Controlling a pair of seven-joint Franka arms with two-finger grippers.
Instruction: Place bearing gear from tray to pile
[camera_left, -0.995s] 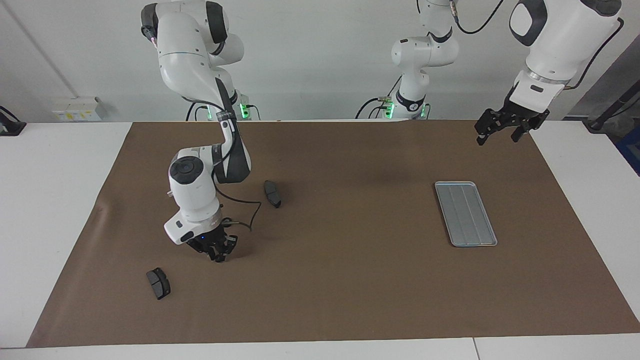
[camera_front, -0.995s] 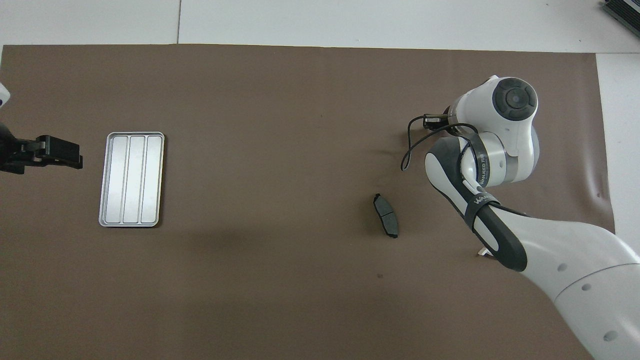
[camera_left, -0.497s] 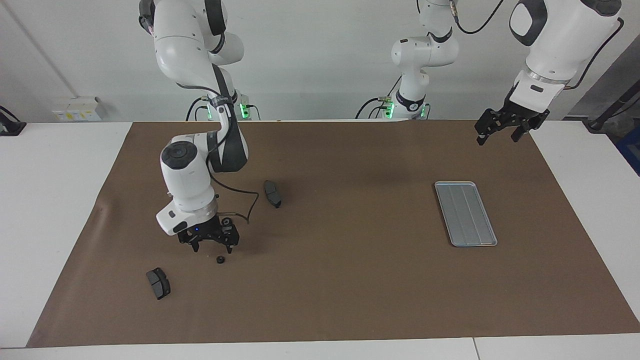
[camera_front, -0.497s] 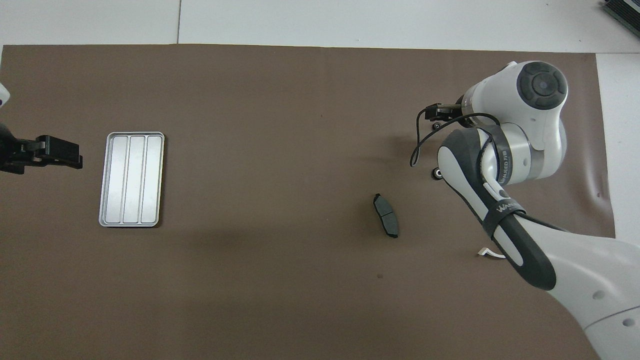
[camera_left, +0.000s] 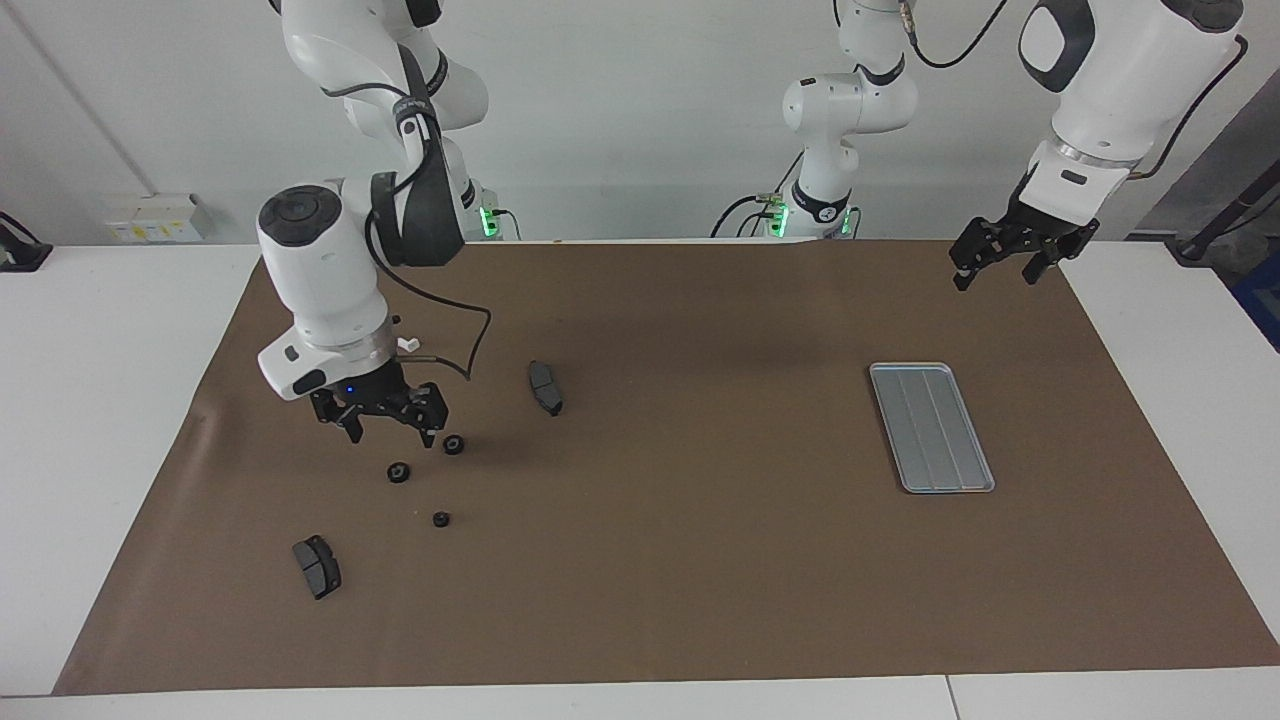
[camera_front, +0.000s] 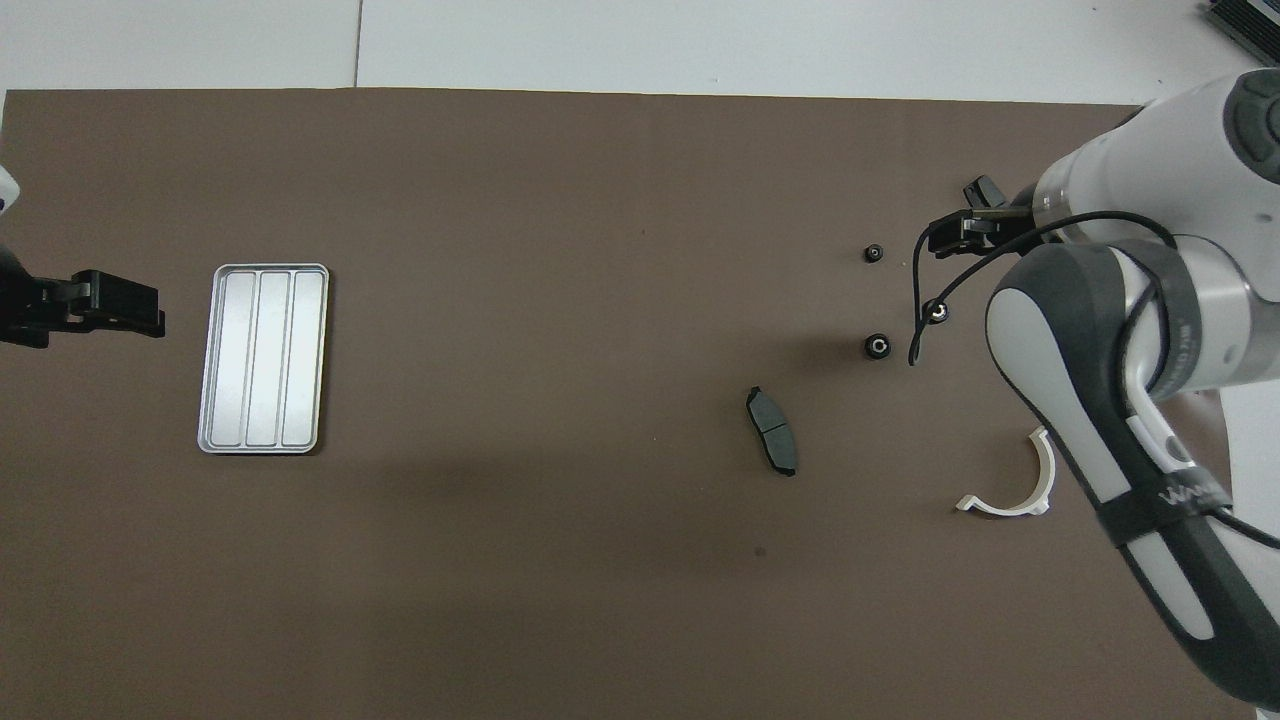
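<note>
While three bearing gears (camera_left: 441, 519) lie loose, two brake pads (camera_left: 546, 387) flank them.

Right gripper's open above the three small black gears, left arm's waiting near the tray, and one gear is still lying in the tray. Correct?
Not quite: the tray holds nothing, as the overhead view shows. The rest stands: the right gripper hangs open above the three bearing gears, and the left gripper waits near the tray.

Right arm (camera_front: 1130, 380) hides a brake pad; left claw (camera_front: 100, 303) partly cut off
</note>
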